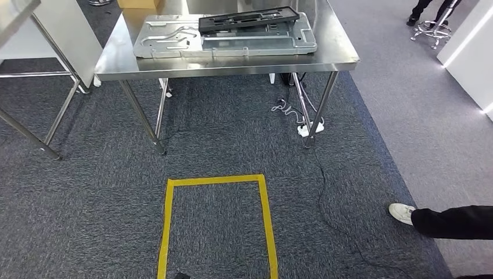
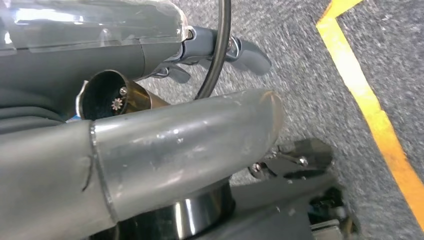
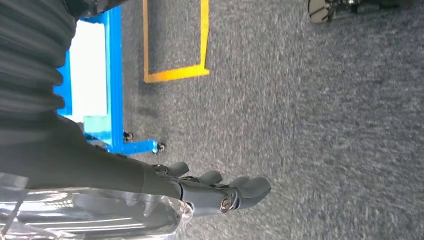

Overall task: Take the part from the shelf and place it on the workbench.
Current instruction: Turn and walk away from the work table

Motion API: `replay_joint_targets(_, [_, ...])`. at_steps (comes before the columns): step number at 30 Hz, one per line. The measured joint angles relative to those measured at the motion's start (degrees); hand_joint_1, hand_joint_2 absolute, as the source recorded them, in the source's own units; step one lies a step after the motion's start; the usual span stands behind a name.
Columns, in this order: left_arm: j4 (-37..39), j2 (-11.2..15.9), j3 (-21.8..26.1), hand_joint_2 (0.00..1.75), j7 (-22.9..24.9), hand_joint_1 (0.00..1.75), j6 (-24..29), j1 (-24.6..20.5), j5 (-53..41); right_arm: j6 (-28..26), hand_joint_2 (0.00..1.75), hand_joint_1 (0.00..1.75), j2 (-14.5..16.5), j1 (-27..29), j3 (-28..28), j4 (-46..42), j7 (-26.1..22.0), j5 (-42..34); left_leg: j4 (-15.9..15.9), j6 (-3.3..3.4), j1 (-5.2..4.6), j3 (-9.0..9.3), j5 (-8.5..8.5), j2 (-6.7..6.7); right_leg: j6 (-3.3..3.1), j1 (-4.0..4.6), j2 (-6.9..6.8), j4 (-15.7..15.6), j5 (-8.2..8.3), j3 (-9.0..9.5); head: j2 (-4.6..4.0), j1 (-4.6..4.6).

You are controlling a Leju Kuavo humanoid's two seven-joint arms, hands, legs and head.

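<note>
The black part (image 1: 249, 19) lies flat on top of a larger grey metal panel (image 1: 224, 39), and both rest on the steel workbench (image 1: 337, 58) seen ahead in the head view, well apart from both hands. Neither hand is touching it.

The right hand (image 3: 215, 190) hangs over grey carpet (image 3: 310, 125) in the right wrist view, its dark fingers (image 3: 250, 187) stretched out side by side and holding nothing (they lie close to one another, uncurled). Near this hand stands a blue wheeled frame (image 3: 114, 100), and beyond that a rectangle of yellow tape (image 3: 175, 74) marks the floor.

The left hand (image 2: 220, 50) shows in the left wrist view, its fingers extended over the same carpet with nothing in them; a thin black cable (image 2: 220, 45) crosses in front of it, and a strip of yellow tape runs along the floor just beyond.

In the head view the yellow tape rectangle lies on the carpet in front of the workbench. A person's white shoe (image 1: 402, 213) and dark trouser leg (image 1: 453, 222) come in at the right side, and a power strip (image 1: 308, 128) with white cords sits by a workbench leg.
</note>
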Motion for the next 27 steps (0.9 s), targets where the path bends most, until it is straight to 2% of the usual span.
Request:
replay_joint_targets(1, [0.0,0.0,0.0,0.00,0.0,0.00,0.0,-0.1,0.0,0.0,1.75,0.00,-0.1,0.0,-0.1,0.0,-0.1,0.0,-0.5,0.10,0.10,0.08,0.15,0.64,0.32,-0.03,0.11,0.1,-0.06,-0.15,0.00,0.01])
replay_joint_targets(3, [0.0,-0.1,-0.1,0.00,0.0,0.00,0.0,-0.2,-0.1,0.0,1.75,0.00,-0.2,0.1,-0.3,0.0,-0.1,0.0,-1.4,0.50,0.46,0.34,0.60,1.94,1.08,-0.02,-1.48,2.4,-1.65,-1.36,0.00,0.20])
replay_joint_targets(5, [0.0,-0.1,-0.3,0.00,0.1,0.00,0.0,-0.2,-0.1,0.0,1.75,0.00,-0.3,0.1,-0.4,0.0,-0.1,0.1,-1.8,0.76,0.57,0.39,0.79,3.31,1.87,-0.36,-3.72,9.2,-5.09,-4.78,0.00,0.37])
replay_joint_targets(6, [0.0,-0.1,-0.3,0.00,0.2,0.00,0.0,-0.1,-0.1,0.1,1.75,0.00,-0.3,0.1,-0.4,0.0,-0.1,0.2,-1.7,0.76,0.58,0.32,0.77,4.05,2.22,-0.61,-4.17,13.0,-6.49,-6.76,0.00,0.36])
replay_joint_targets(7, [0.0,-0.1,-0.4,0.00,0.2,0.00,0.0,-0.1,-0.1,0.1,1.75,0.00,-0.3,0.1,-0.4,0.0,-0.1,0.3,-1.7,0.71,0.60,0.28,0.72,4.76,2.52,-0.86,-4.41,15.5,-6.98,-8.11,0.00,0.37])
replay_joint_targets(8, [0.0,-0.1,-0.4,0.00,0.3,0.00,0.0,-0.1,-0.2,0.1,1.75,0.00,-0.4,0.1,-0.4,0.0,-0.1,0.3,-1.6,0.60,0.64,0.26,0.64,5.44,2.78,-1.11,-4.62,15.8,-6.31,-8.36,0.00,0.36])
replay_joint_targets(9, [0.0,-0.1,-0.5,0.00,0.3,0.00,0.0,-0.2,-0.2,0.1,1.75,0.00,-0.4,0.2,-0.4,0.0,-0.1,0.3,-1.5,0.44,0.72,0.29,0.53,6.04,2.98,-1.32,-4.94,13.9,-4.70,-7.46,0.00,0.37])
replay_joint_targets(11, [0.0,-0.2,-0.7,0.00,0.4,0.00,0.0,-0.3,-0.2,0.1,1.75,0.00,-0.5,0.2,-0.4,0.0,-0.1,0.4,-1.1,-0.17,0.76,0.38,0.13,7.10,3.18,-1.44,-6.75,6.1,-0.90,-3.54,0.00,0.38])
replay_joint_targets(12, [0.0,-0.2,-0.8,0.00,0.3,0.00,0.1,-0.4,-0.2,0.1,1.75,0.00,-0.5,0.1,-0.4,0.0,-0.2,0.3,-0.8,-0.58,0.67,0.40,-0.13,7.56,2.93,-1.30,-7.52,2.9,0.19,-2.03,0.00,0.34])
replay_joint_targets(13, [0.0,-0.2,-0.8,0.00,0.3,0.00,0.2,-0.4,-0.1,0.1,1.75,0.00,-0.4,0.1,-0.4,0.0,-0.4,0.3,-0.7,-1.01,0.55,0.45,-0.36,8.00,2.58,-1.10,-8.04,1.0,0.62,-1.22,0.00,0.28])
replay_joint_targets(14, [0.0,-0.2,-0.8,0.00,0.2,0.00,0.2,-0.4,-0.1,0.1,1.75,0.00,-0.4,0.0,-0.5,0.0,-0.6,0.3,-0.6,-1.41,0.41,0.51,-0.50,8.44,2.12,-0.87,-8.05,0.5,0.50,-1.13,0.00,0.21])
replay_joint_targets(16, [0.0,-0.2,-0.8,0.00,0.0,0.00,0.3,-0.4,0.0,0.0,1.75,0.00,-0.4,0.2,-0.5,0.0,-1.0,0.3,-0.4,-2.11,0.53,0.72,-0.80,8.98,1.12,-0.83,-6.90,0.5,0.63,-1.31,0.00,0.13])
replay_joint_targets(18, [0.0,-0.2,-0.8,0.00,-0.1,0.00,0.4,-0.3,0.0,0.0,1.75,0.00,-0.3,0.2,-0.7,0.0,-1.1,0.3,1.7,-2.65,0.78,-0.02,-2.65,7.35,0.25,-0.97,-6.00,0.3,0.85,-1.30,0.00,0.11])
replay_joint_targets(20, [0.0,-0.2,-0.8,0.00,-0.2,0.00,0.5,0.0,0.0,0.0,1.75,0.00,-0.1,0.1,-0.8,0.0,-1.2,0.3,8.3,-2.83,0.86,-2.91,-6.58,4.90,-0.36,-0.88,-5.03,0.3,1.03,-1.43,0.00,0.07])
replay_joint_targets(21, [0.0,-0.2,-0.9,0.00,-0.2,0.00,0.5,0.2,0.0,0.0,1.75,0.00,-0.1,0.1,-0.9,0.0,-1.2,0.3,12.3,-2.80,0.85,-4.78,-8.33,4.30,-0.54,-0.73,-4.41,0.3,1.08,-1.55,0.00,0.05])
replay_joint_targets(22, [0.0,-0.2,-0.9,0.00,-0.3,0.00,0.6,0.4,0.0,0.0,1.75,0.00,-0.1,0.1,-1.0,0.0,-1.1,0.3,15.4,-2.72,0.84,-6.22,-9.22,4.01,-0.61,-0.57,-3.70,0.4,1.11,-1.63,0.00,0.06])
replay_joint_targets(23, [0.0,-0.2,-0.9,0.00,-0.3,0.00,0.7,0.6,0.0,0.0,1.75,0.00,-0.1,0.1,-1.2,0.0,-1.0,0.2,16.5,-2.56,0.82,-6.83,-8.93,3.87,-0.65,-0.43,-2.97,0.5,1.12,-1.67,0.00,0.05])
replay_joint_targets(24, [0.0,-0.1,-0.9,0.00,-0.3,0.00,0.7,0.7,0.0,0.0,1.75,0.00,-0.1,0.1,-1.3,0.0,-0.9,0.2,15.3,-2.30,0.77,-6.36,-7.48,3.74,-0.66,-0.31,-2.22,0.6,1.12,-1.68,0.00,0.05])
replay_joint_targets(25, [0.0,-0.1,-0.9,0.00,-0.4,0.00,0.8,0.7,0.0,-0.1,1.75,0.00,-0.1,0.1,-1.4,0.0,-0.7,0.1,12.1,-1.91,0.69,-4.95,-5.27,3.26,-0.66,-0.21,-1.47,0.7,1.11,-1.66,0.00,0.05])
replay_joint_targets(27, [0.1,0.0,-1.0,0.00,-0.5,0.00,0.9,0.7,0.0,-0.1,1.75,0.00,0.1,0.1,-1.7,0.0,-0.5,0.0,4.4,-0.88,0.59,-1.74,-1.76,0.70,-0.56,-0.12,-0.05,1.1,1.09,-1.83,0.00,0.10])
